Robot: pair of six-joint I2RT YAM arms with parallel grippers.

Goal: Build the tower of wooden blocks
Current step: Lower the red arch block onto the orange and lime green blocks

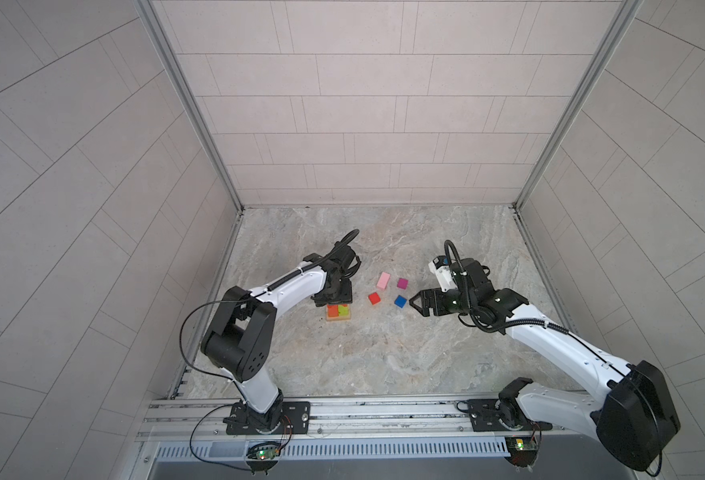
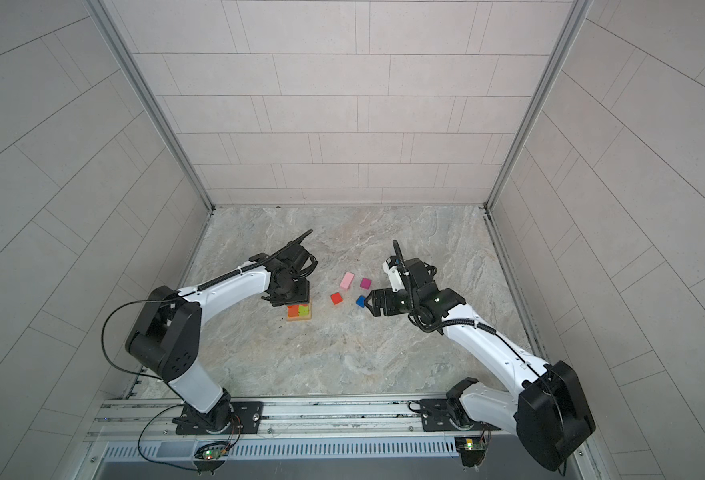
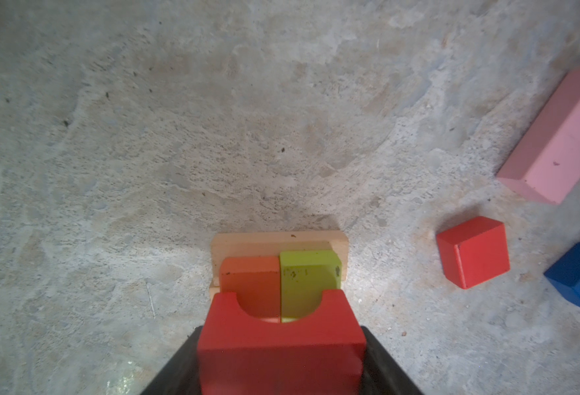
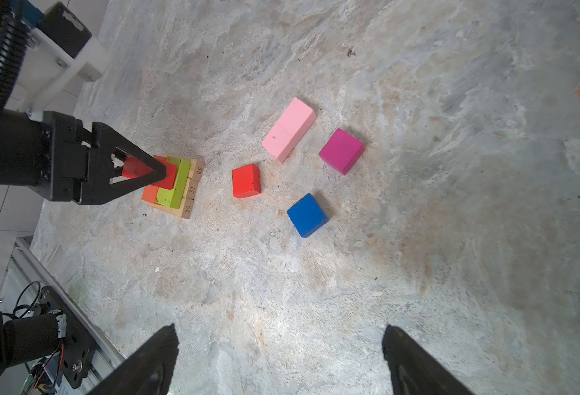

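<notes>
My L hand (image 4: 155, 172) holds the red arch (image 3: 281, 342) tight, right over the tower (image 4: 189, 196) on the counter (image 3: 179, 136). Can't tell if it's touching. My R hand (image 4: 280, 330) is wide w/ nothing in it, near the blue cube (image 4: 307, 215). If I let go crooked, the arch could tip off the orange block (image 3: 249, 277) & lime block (image 3: 307, 273), or bump them & knock the stack apart.

A: What are the bars (image 4: 191, 189)?
B: Bare pale wood, numbers stamped on the ends.
A: And the arch (image 3: 281, 345), the red cube (image 3: 473, 253)?
B: Painted wood, smooth, matt. The lime block (image 3: 307, 277) has scuffed paint.
A: The table (image 4: 452, 239)?
B: Stone-look, mottled, rough. The rail (image 1: 363, 409) is bare metal.
</notes>
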